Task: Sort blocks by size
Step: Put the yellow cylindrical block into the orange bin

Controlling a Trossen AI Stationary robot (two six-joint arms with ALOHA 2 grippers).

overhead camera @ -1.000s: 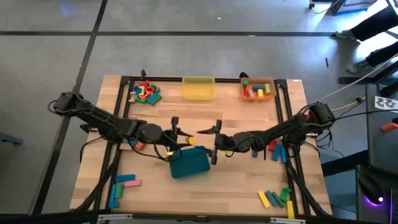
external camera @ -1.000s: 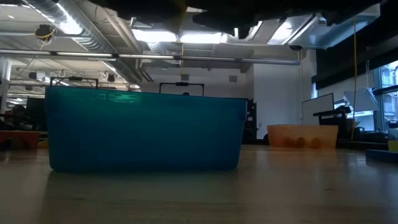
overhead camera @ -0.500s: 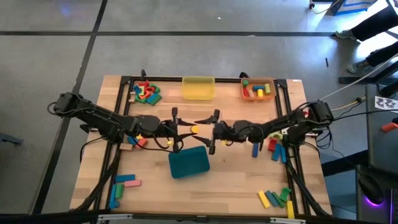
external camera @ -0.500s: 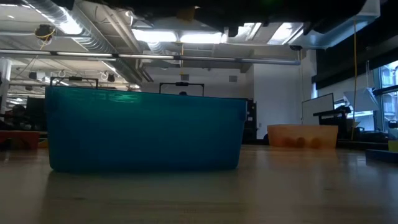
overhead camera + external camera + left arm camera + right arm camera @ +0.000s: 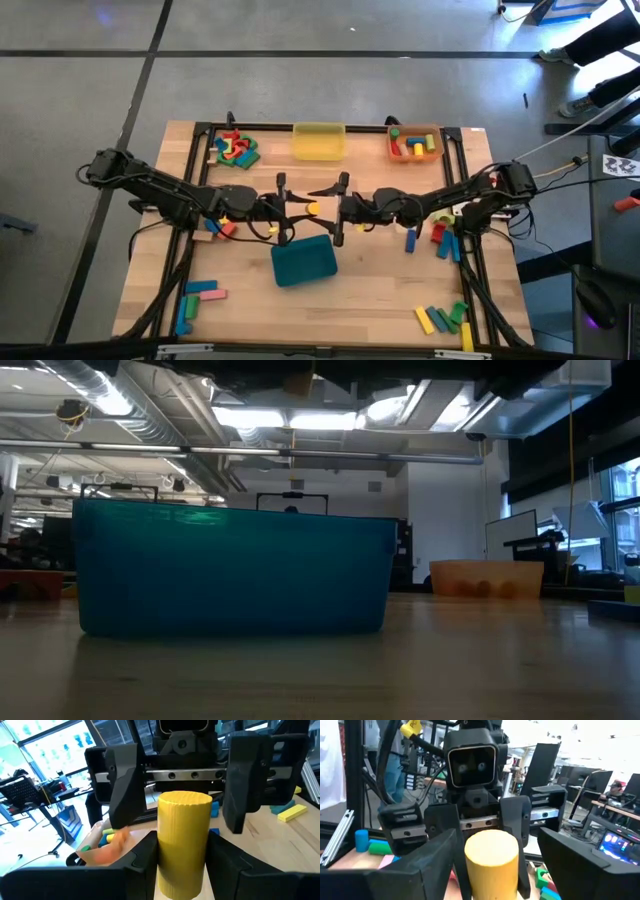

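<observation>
The step in hand looks like a hand-over of one block between the two arms, above the middle of the bench point(image 5: 330, 185). Starting at 9 o'clock, the left arm reaches in toward the centre, and the left pincer point(image 5: 293, 208) is clamped on a yellow cylinder point(image 5: 313, 208); the left wrist view shows its two dark fingers point(image 5: 145, 855) pressed against the sides of the cylinder, which stands upright between them. Facing it from 3 o'clock, the right pincer point(image 5: 337, 207) has its jaws spread wide, one on each side of the same cylinder, with a gap showing on both sides, so it grips nothing yet. Just below the pair, toward 6 o'clock, sits the teal tray point(image 5: 304, 262), with nothing showing inside it from above.

The other blocks lie in groups: a mixed pile point(image 5: 234, 147) at 11 o'clock, a few bars point(image 5: 198, 296) at 7 o'clock, more bars point(image 5: 445, 320) at 5 o'clock and some point(image 5: 437, 237) under the right arm at 3 o'clock. The yellow tray point(image 5: 319, 141) at 12 o'clock looks bare, while the orange tray point(image 5: 415, 143) at 1 o'clock holds short pieces.

Next, I judge, the right pincer must close squarely on the cylinder before the left one lets go, otherwise the cylinder may drop
</observation>
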